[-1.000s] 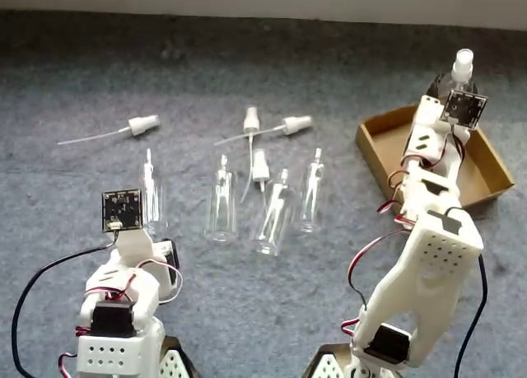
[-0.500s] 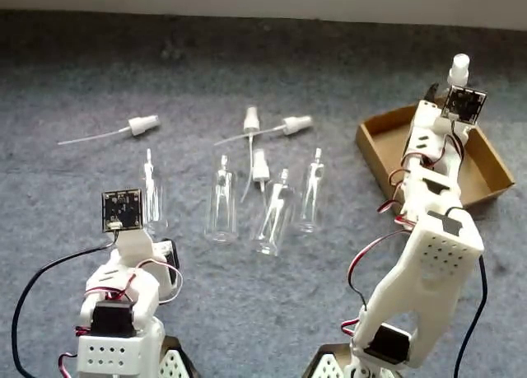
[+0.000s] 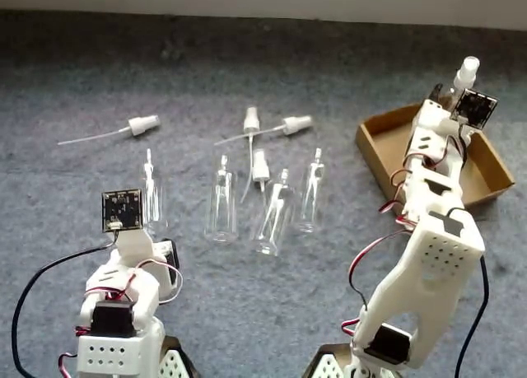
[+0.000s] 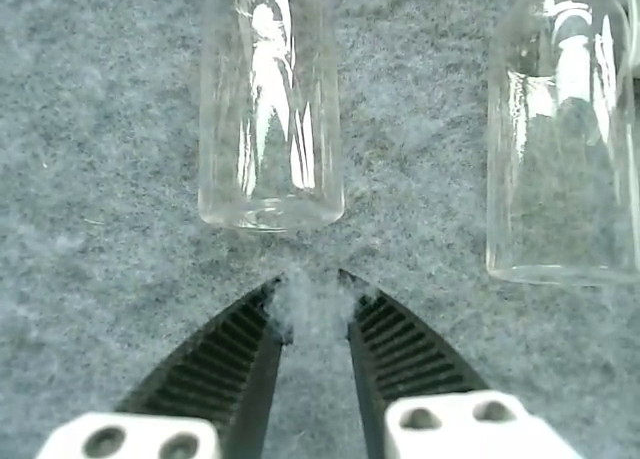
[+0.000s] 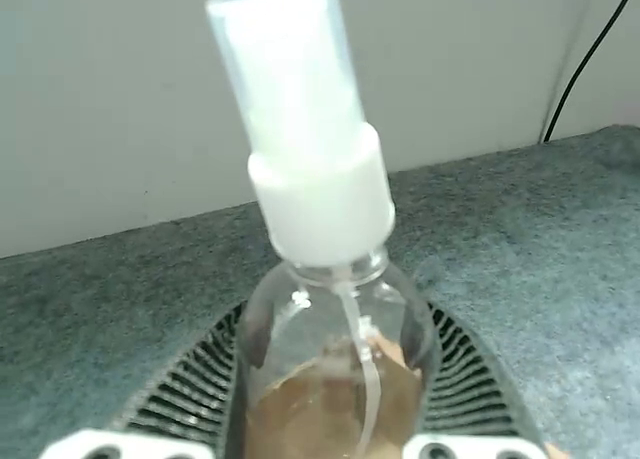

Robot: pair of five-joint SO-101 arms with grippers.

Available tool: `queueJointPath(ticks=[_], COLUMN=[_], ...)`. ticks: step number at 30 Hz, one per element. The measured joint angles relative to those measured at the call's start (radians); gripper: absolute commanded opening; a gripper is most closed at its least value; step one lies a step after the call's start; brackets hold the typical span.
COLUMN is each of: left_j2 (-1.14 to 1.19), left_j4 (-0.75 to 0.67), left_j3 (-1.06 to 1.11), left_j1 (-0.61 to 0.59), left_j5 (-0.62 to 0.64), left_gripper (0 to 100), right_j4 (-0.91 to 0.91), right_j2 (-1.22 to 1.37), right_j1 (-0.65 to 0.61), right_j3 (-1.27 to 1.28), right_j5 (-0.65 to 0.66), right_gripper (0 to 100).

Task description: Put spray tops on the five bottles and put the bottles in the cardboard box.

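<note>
Capped clear bottle point(image 5: 335, 369), white plastic spray top point(image 5: 300, 149) pointing away along the pincer's line, is grasped by the right pincer point(image 5: 330, 419) over the brown cardboard box point(image 3: 375, 143). The box is judged to lie below it. The left pincer point(image 4: 315, 299) is slightly parted and empty, just short of the base of an uncapped transparent bottle point(image 4: 270, 109), which is laid lengthwise away from it on the grey felt desk point(image 3: 82, 73).

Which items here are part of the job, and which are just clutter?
Job:
four uncapped bottles
four loose spray tops
capped bottle
cardboard box

Other:
grey carpet
black cable by the wall
</note>
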Motion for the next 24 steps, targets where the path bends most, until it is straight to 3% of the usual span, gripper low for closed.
queueJointPath(ticks=[12,18,24], left_j2=[0.0,0.0,0.0], left_j4=[0.0,0.0,0.0], left_j3=[0.0,0.0,0.0], left_j1=[0.0,0.0,0.0], left_j5=[0.0,0.0,0.0], left_gripper=[5,5,5], right_j4=[0.0,0.0,0.0], right_j2=[0.0,0.0,0.0], right_j1=[0.006,0.006,0.006], right_j3=[0.0,0.0,0.0], right_j5=[-0.003,0.017,0.06], right_gripper=[11.8,20.1,20.4])
